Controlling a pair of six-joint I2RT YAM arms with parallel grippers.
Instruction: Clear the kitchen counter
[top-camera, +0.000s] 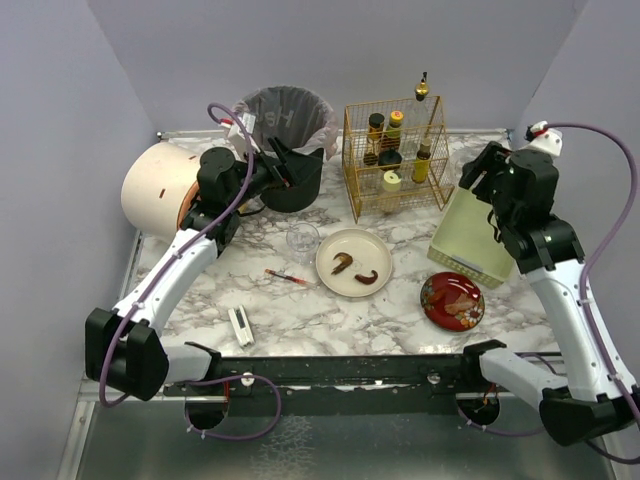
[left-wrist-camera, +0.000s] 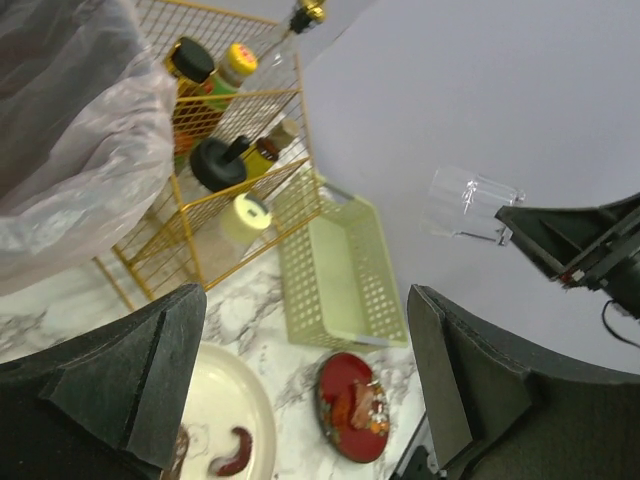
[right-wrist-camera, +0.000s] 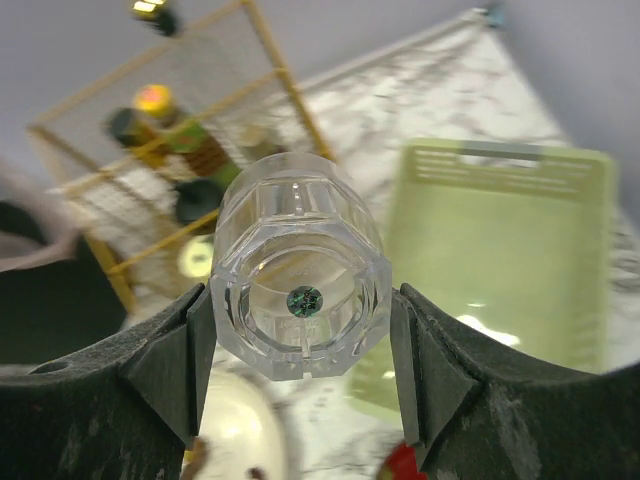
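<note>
Plate on kitchen counter

plain lilac-grey walls surround a white marble-look counter.

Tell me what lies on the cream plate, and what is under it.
Two brown curved food pieces lie on the plate, apart from each other. The plate rests on the counter; anything directly under it is covered and cannot be seen.
</note>
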